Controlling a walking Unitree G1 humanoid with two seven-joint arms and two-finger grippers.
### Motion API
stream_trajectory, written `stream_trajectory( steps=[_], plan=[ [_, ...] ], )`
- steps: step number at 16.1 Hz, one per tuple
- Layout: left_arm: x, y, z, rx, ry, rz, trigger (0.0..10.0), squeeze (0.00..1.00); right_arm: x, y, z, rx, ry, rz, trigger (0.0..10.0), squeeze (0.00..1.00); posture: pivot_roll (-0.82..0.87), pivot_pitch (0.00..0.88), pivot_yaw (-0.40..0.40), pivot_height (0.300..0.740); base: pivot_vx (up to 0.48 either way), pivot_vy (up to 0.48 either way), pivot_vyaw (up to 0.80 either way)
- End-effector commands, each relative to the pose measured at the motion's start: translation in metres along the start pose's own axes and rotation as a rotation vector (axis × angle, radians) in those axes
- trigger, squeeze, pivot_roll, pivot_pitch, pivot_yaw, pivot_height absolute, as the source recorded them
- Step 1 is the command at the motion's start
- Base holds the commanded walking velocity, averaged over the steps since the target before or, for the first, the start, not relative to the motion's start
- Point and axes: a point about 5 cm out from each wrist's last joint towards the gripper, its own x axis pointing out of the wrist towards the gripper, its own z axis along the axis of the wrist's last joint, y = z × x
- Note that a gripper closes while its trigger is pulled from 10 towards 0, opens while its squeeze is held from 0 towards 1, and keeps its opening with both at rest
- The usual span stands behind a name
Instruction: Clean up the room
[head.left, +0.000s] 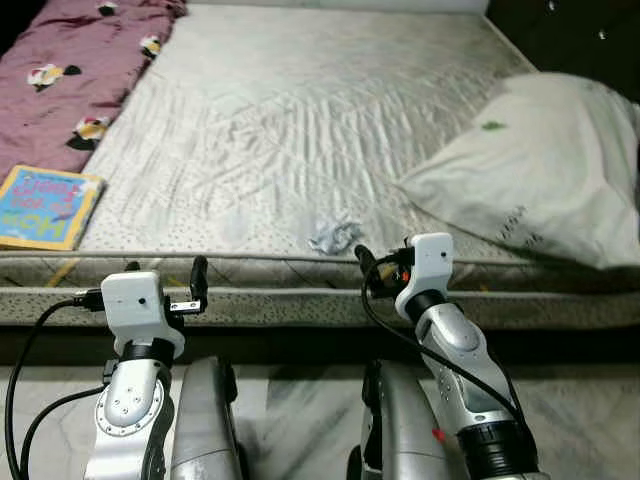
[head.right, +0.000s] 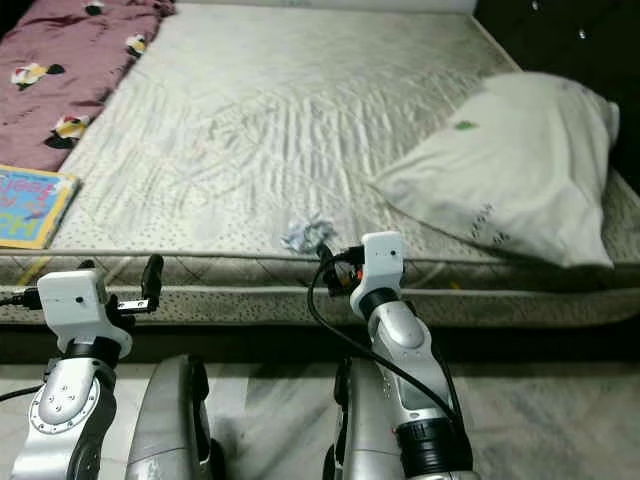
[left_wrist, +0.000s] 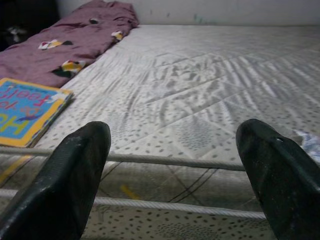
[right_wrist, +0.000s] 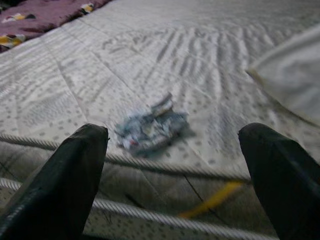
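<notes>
Here the crumpled wrapper (head.left: 334, 236) lies on the bare mattress (head.left: 300, 120), close to the mattress's near edge and roughly midway along it, a small wad of pale blue and white paper. The right gripper (right_wrist: 172, 180) is raised in front of that edge, just short of the wad and a little to its right as the head views show it; through the right wrist view the wad sits between the two black fingers (right_wrist: 65, 185) and slightly beyond them, nearer the one finger than the other, with the piped seam of the mattress running between the fingertips and the paper. Those fingers are spread wide and hold nothing. The left gripper (left_wrist: 175, 175) hovers before the same edge, well off to the left of the wad, its fingers likewise wide apart and empty, pointing over the mattress to the right of a colourful children's book (head.left: 42, 205) that lies flat near the left corner. Beside the book, a maroon blanket (head.left: 70, 70) with small printed figures is bunched along the left side of the bed. A white pillow (head.left: 540, 165) rests on the right side, well apart from the wad. Below the bed is a pale marbled floor (head.left: 300, 410).
</notes>
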Motion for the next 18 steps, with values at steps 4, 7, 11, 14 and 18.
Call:
stream_trajectory(
  steps=[4, 7, 11, 14, 18],
  plan=[
    [0.001, -0.004, 0.006, -0.017, -0.017, -0.028, 10.0, 0.0, 0.0, 0.002, 0.003, -0.021, -0.013, 0.027, 10.0, 0.0, -0.01, 0.13, -0.031, 0.511, 0.125, 0.0, 0.12],
    [0.001, -0.004, 0.005, -0.018, -0.013, -0.033, 10.0, 0.0, 0.0, 0.002, 0.003, -0.015, -0.01, 0.036, 10.0, 0.0, -0.01, 0.128, -0.032, 0.511, 0.254, 0.0, 0.77],
    [-0.001, -0.003, 0.005, -0.015, -0.012, -0.032, 10.0, 0.0, 0.004, 0.003, 0.001, -0.009, 0.001, 0.039, 10.0, 0.0, 0.0, 0.132, -0.034, 0.511, 0.278, 0.0, 0.0],
    [-0.003, -0.005, -0.002, 0.008, 0.033, -0.027, 10.0, 0.0, 0.008, 0.006, -0.004, -0.013, 0.024, 0.056, 10.0, 0.0, 0.01, 0.143, -0.037, 0.511, 0.0, 0.0, 0.0],
    [-0.011, -0.003, 0.001, 0.0, 0.048, -0.021, 10.0, 0.0, 0.012, 0.009, -0.01, -0.009, 0.035, 0.073, 10.0, 0.0, 0.05, 0.2, -0.046, 0.501, 0.0, 0.0, 0.0]
  ],
)
